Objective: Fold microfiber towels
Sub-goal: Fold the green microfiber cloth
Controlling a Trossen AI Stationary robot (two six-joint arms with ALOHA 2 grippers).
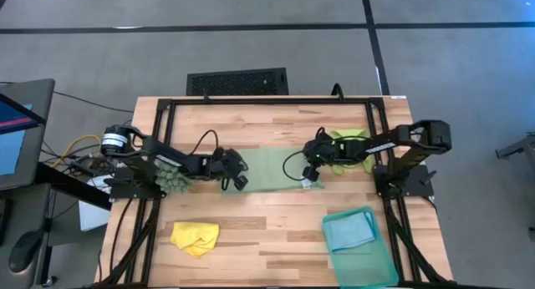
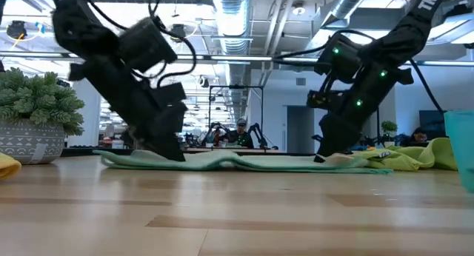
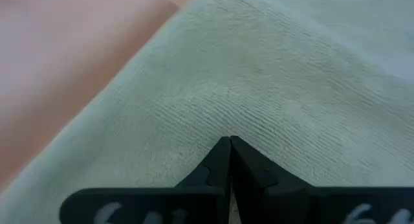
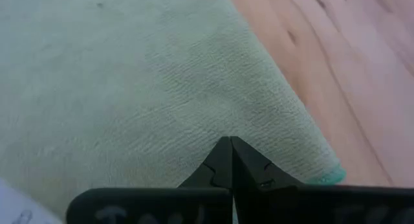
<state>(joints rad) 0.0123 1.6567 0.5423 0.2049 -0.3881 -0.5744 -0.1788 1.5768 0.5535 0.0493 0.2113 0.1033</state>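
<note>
Towels counted: four small soft microfiber cloths show on the light wooden slatted table [image 1: 267, 230].
Nearest edge, yellow: one crumpled yellow microfiber towel [image 1: 195, 237] lies loose on the front left of the table; in the low view only its corner [image 2: 6, 166] shows at the picture's edge.
Nearest edge, blue: one folded light blue microfiber towel [image 1: 349, 230] rests inside the single teal rectangular plastic tray [image 1: 380, 268] at the front right.
Middle, sage: one pale sage green microfiber towel [image 1: 272, 169] lies spread flat between the two arms, a slight ripple along it in the low view [image 2: 244, 163].
Left gripper [image 1: 237, 179]: fingers pressed together, pinching the sage towel at its left front corner; its wrist view shows the dark tips [image 3: 229, 160] closed on the fabric.
Right gripper [image 1: 309, 179]: fingers likewise pressed together on the same towel's right front corner, the tips [image 4: 230, 160] meeting on the cloth beside a teal stitched edge.
Behind the right gripper: one bunched lime green microfiber towel [image 1: 349, 147], just clear of the sage towel's right end.
Left side: one dark-green fuzzy spiky plant [image 2: 38, 100] in a patterned grey pot [image 2: 29, 143].
Writing: white lettering on both gripper bodies is cut off and unreadable.
Far room: a seated person [image 2: 241, 130] beyond the table.
</note>
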